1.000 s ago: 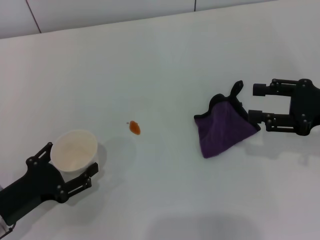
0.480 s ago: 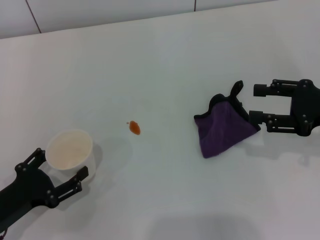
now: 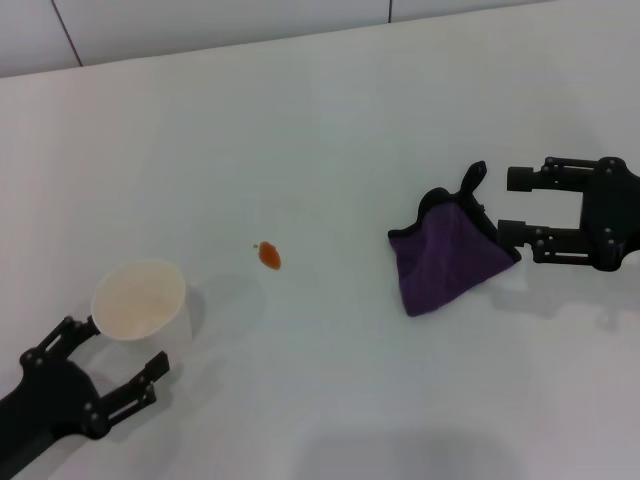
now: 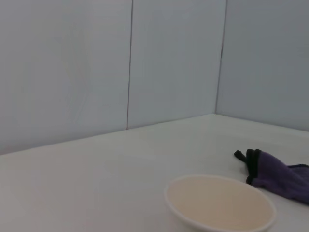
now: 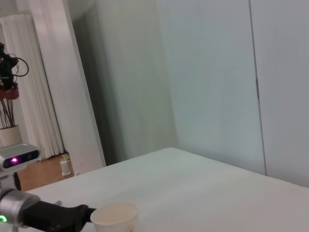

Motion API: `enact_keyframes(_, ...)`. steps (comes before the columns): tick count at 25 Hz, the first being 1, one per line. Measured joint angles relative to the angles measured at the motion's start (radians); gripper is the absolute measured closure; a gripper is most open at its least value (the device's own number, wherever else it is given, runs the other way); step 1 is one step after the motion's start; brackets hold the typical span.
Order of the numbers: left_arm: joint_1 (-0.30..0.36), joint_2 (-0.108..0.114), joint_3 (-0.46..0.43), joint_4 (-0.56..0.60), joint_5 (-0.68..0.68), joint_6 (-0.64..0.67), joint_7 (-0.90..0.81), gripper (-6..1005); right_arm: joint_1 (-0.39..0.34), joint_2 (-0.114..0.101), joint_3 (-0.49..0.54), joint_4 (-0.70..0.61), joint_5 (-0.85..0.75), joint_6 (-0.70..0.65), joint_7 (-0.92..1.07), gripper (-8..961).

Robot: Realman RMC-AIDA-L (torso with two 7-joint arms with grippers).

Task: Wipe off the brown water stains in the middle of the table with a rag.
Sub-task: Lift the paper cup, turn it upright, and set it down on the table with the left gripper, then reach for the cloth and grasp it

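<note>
On the broad white table, the small orange-brown stain sits mid-table. The right gripper, jaws wide, faces the crumpled dark purple rag, seemingly ready to grasp. The left gripper gapes just in front of the cream paper cup.

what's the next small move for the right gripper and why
Probably ease the right gripper forward onto the rag and close. Its fingers are open right beside the cloth's near edge but hold nothing, and the brown water stains sit unwiped on the table. The left gripper is open, just in front of the paper cup.
</note>
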Motion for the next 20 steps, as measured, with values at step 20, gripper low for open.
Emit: enact_keyframes(20, 0.127, 0.046, -0.116, 0.271, 0.123, 0.144, -0.338, 106, 0.002, -0.005, 0.012, 0.002, 0.0, 0.013, 0.006, 245)
